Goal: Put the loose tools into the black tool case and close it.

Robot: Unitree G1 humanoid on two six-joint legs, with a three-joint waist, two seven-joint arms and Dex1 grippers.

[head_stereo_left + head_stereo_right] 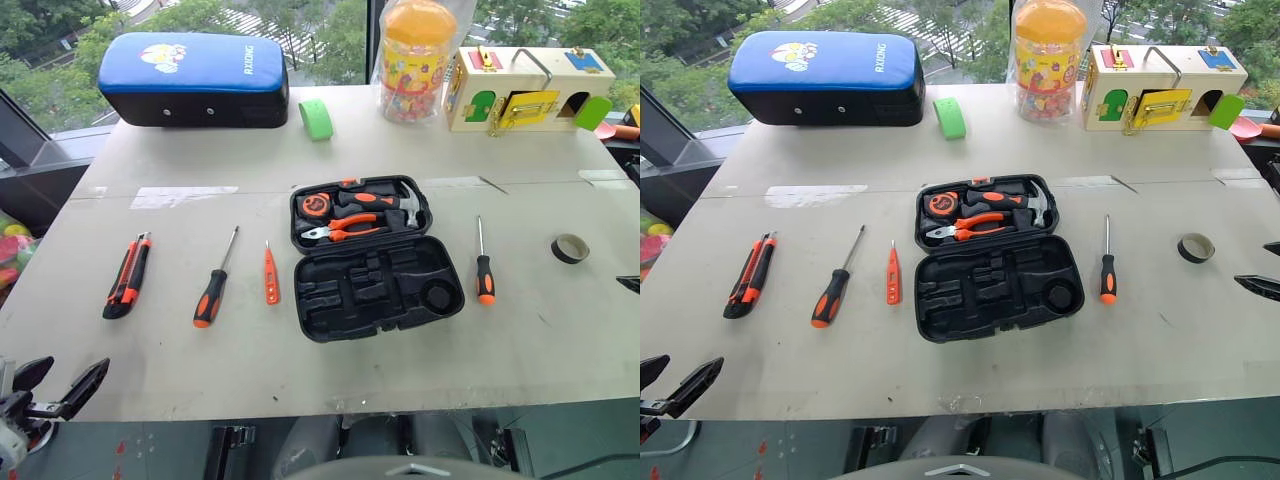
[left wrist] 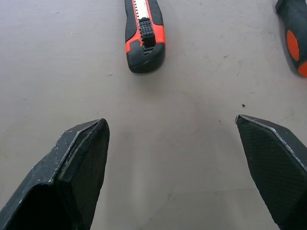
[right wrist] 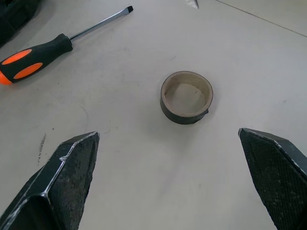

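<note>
The black tool case (image 1: 380, 292) lies open at the table's middle, its nearer half bare. Left of it lie the slim orange tester screwdriver (image 1: 270, 276), an orange-and-black screwdriver (image 1: 213, 285) and the utility knife (image 1: 128, 276). The second screwdriver (image 1: 484, 268) lies right of the case, and the black tape roll (image 1: 570, 248) further right. My left gripper (image 2: 169, 122) is open at the near left table edge, pointing at the knife (image 2: 144, 33). My right gripper (image 3: 168, 134) is open at the right edge, a short way from the tape roll (image 3: 186, 98). Both are empty.
The case's far half holds a hammer, pliers and a tape measure (image 1: 316, 205). At the back stand a blue-topped padded case (image 1: 195, 78), a green tape roll (image 1: 316, 118), a toy-filled jar (image 1: 413, 60) and a wooden lock box (image 1: 525, 90).
</note>
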